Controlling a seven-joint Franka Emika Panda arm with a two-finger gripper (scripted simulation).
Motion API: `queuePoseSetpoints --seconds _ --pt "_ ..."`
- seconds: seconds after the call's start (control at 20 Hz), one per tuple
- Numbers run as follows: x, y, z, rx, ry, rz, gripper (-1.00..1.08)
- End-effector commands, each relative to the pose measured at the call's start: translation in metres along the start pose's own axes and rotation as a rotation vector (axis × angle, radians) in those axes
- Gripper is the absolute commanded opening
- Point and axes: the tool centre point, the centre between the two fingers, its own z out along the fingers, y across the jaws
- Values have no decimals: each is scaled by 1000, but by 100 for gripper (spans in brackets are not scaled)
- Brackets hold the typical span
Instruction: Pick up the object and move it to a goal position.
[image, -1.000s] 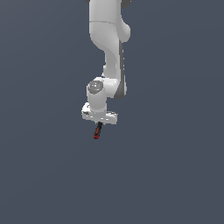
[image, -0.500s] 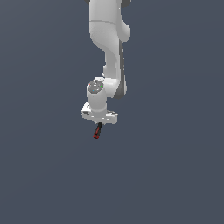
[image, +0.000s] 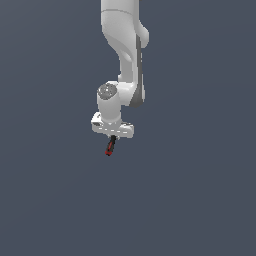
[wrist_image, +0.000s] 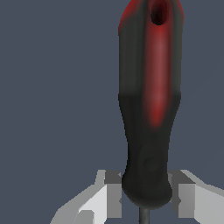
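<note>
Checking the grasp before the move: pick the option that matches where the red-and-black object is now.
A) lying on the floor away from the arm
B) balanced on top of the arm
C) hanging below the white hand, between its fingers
C: in the exterior view the object hangs just beneath the hand, and the wrist view shows it between the fingers.

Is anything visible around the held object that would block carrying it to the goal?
Nothing visible does. The gripper is shut on the black-and-red object, which hangs below it against a plain grey background in the exterior view. The wrist view shows only the object between the fingers. No goal marker is visible in either view.
</note>
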Motion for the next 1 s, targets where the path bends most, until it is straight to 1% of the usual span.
queuePoseSetpoints --seconds 0.0,0.35,0.55,0.75,0.95 --pt "1 1 -17 0 2 0 -100" --pt "1 5 -76 0 2 1 -100" --pt "2 6 -104 0 2 1 -100" --pt "3 7 -123 -1 2 1 -100" --pt "4 8 -133 -1 2 1 -100"
